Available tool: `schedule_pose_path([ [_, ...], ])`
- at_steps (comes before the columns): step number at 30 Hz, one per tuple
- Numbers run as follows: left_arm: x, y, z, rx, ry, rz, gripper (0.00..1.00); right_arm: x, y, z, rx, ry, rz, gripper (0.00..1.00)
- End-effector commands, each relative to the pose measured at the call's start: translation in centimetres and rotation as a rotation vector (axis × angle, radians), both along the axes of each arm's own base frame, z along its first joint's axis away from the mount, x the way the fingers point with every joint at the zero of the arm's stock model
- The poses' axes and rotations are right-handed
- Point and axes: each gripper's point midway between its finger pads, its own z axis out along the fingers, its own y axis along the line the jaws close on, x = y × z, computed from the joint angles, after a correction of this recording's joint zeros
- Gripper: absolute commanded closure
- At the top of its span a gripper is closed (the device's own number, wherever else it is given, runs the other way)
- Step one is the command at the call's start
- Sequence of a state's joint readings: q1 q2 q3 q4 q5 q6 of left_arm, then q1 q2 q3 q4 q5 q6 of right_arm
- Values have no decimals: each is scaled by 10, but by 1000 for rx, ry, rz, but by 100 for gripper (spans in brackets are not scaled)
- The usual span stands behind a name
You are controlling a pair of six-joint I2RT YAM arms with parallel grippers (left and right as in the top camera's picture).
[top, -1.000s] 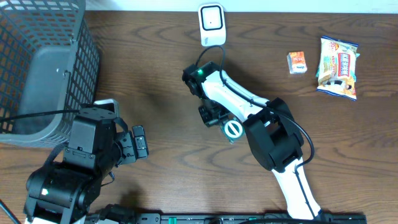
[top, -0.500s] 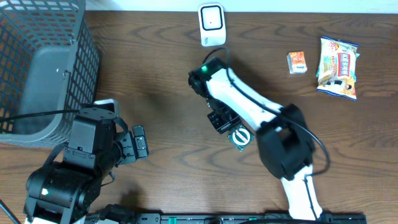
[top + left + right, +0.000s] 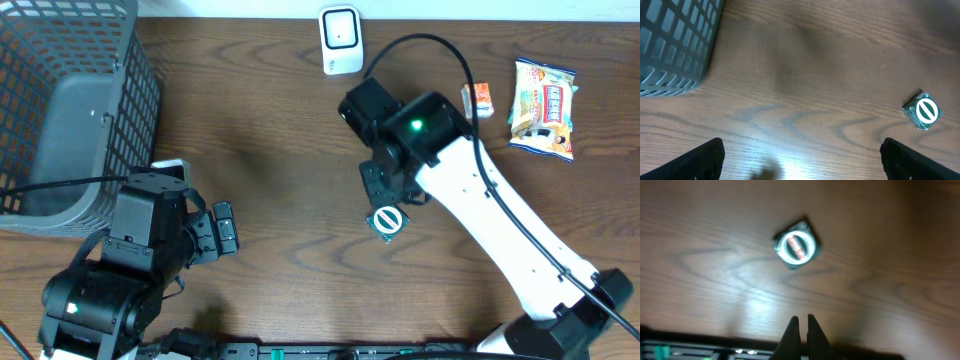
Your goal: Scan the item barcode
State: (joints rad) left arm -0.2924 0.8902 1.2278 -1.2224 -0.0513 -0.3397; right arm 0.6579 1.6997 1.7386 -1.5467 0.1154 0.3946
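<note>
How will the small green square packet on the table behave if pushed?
The packet lies flat and square, so it probably slides rather than rolls. It looks small, so likely light. Its glossy edges suggest a slippery wrap.

Overhead camera is looking straight down from well above the table (image 3: 270, 120), taking in the basket (image 3: 60, 90) and the small green box (image 3: 387, 222). Left wrist camera is looking down from low over the wood, sharing the basket's corner and that box. Right wrist camera is facing down on the same box, seemingly nearer, though its picture is coming through blurred.
</note>
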Motion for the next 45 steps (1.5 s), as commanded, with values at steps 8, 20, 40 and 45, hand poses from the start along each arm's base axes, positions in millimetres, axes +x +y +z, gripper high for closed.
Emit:
schedule_pose_path([
  [8,0,0,0,1,-3,0,2,-58,0,-118,-15,252,-230,99],
  [20,0,0,0,1,-3,0,3,-65,11,-199,188,280,-376,98],
  [40,0,0,0,1,-3,0,2,37,-60,-204,346,39,-672,99],
  [45,0,0,0,1,-3,0,3,65,-63,-166,433,38,-562,99],
])
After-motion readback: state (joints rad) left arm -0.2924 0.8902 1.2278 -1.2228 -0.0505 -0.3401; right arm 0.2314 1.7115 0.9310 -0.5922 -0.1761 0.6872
